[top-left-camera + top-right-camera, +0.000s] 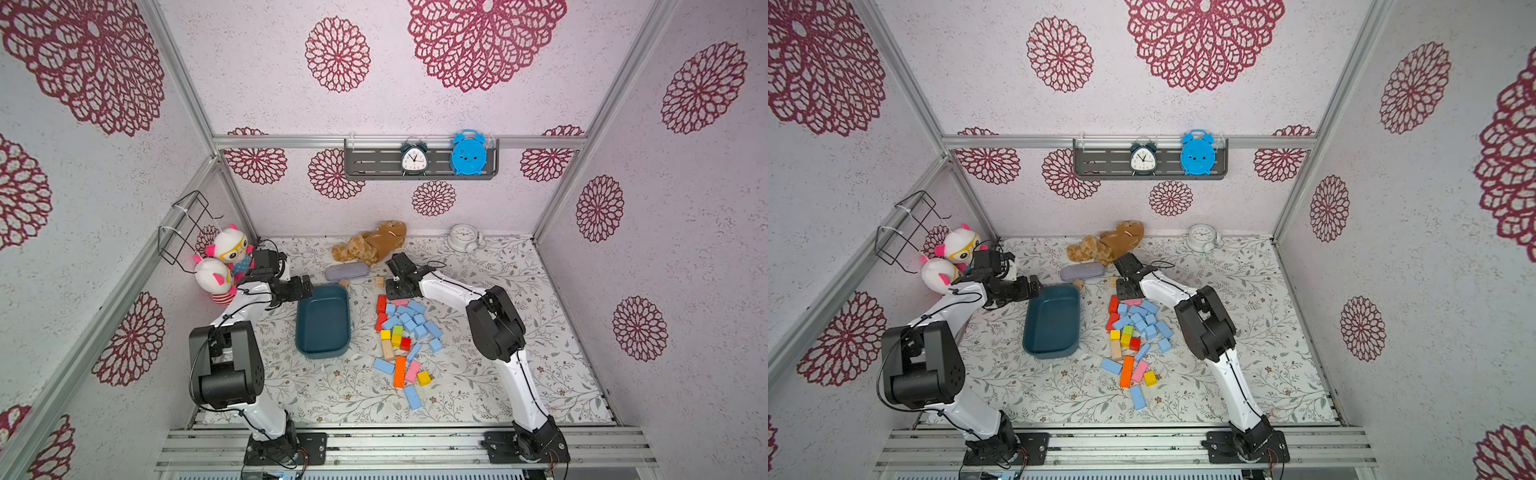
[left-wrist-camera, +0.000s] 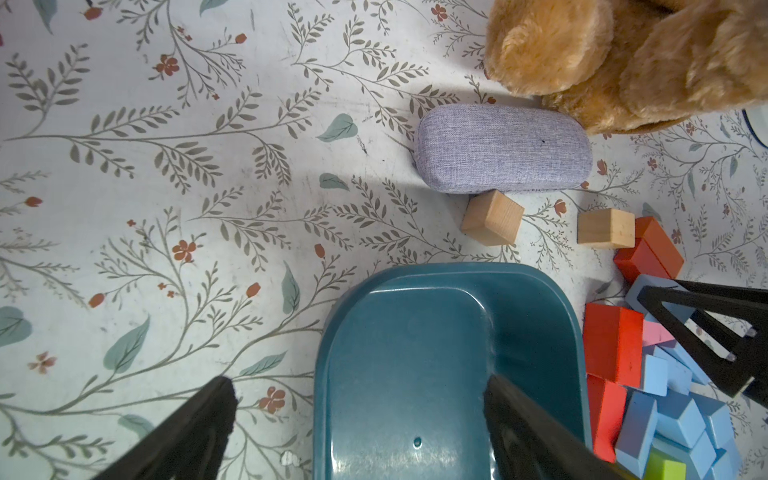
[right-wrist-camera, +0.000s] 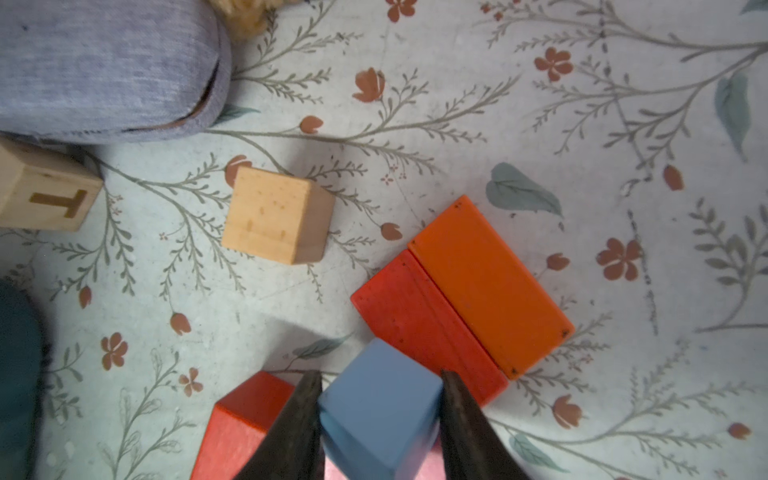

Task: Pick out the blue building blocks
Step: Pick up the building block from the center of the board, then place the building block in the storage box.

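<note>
Floral table (image 1: 519, 374) between walls (image 1: 395, 108) papered with red rosettes. Nearest, a stray blue bar (image 1: 412, 397); beyond, blue blocks (image 1: 409, 320) heaped mid-table among red blocks (image 1: 381, 304), just right of the teal tray (image 1: 322, 324). Over the tray's far left corner, left gripper (image 2: 360, 381) spread wide, empty. At the heap's far end, right gripper (image 3: 380, 374) clamped on a blue block (image 3: 374, 419). Farther back, grey case (image 1: 347, 272), brown plush toy (image 1: 374, 245).

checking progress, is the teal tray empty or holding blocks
Empty: the teal tray shows a bare floor in both top views; all blocks lie outside it.
</note>
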`<state>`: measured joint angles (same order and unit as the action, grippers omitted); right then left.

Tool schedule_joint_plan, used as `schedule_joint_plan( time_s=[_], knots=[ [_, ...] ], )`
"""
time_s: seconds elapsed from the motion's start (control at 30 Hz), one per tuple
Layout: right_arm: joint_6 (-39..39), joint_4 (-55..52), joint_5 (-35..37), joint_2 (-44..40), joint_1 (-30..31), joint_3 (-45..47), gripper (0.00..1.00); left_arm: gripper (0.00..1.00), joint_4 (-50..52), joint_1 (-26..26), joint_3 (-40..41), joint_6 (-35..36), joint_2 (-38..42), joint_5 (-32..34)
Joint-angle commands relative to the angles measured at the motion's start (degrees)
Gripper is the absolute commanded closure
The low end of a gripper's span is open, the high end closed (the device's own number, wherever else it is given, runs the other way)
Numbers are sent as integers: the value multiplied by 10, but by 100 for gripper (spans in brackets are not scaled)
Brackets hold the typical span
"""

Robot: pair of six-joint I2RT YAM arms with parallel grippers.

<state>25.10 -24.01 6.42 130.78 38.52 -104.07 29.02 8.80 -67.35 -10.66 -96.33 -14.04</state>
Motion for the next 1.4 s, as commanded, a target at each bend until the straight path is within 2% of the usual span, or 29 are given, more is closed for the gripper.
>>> schedule_joint_plan(
  time_s=[0.0, 0.2, 0.47, 0.77, 0.9, 1.0, 1.13, 1.37],
  knots=[
    [0, -6, 21, -45, -3, 15, 66, 3, -24, 3, 16, -33, 12, -7],
    [16, 44, 25, -114, -3, 68, 67, 3, -35, 3, 44, -85, 26, 7],
    [60, 108, 24, -237, -4, 188, 67, 3, -59, -6, 62, -129, 12, -33],
    [111, 174, -1, -361, -3, 318, 66, 3, -61, -102, 57, -178, -1, -85],
    [140, 192, -12, -384, 9, 344, 65, 3, -63, -145, 61, -223, -3, -115],
    [159, 205, -13, -381, 34, 340, 65, 3, -61, -161, 51, -228, 6, -108],
    [194, 216, -34, -333, 72, 298, 65, 3, -43, -127, 36, -214, 21, -63],
    [306, 244, -75, -209, 120, 202, 66, 3, -106, -9, 101, -244, 66, -42]
  ],
)
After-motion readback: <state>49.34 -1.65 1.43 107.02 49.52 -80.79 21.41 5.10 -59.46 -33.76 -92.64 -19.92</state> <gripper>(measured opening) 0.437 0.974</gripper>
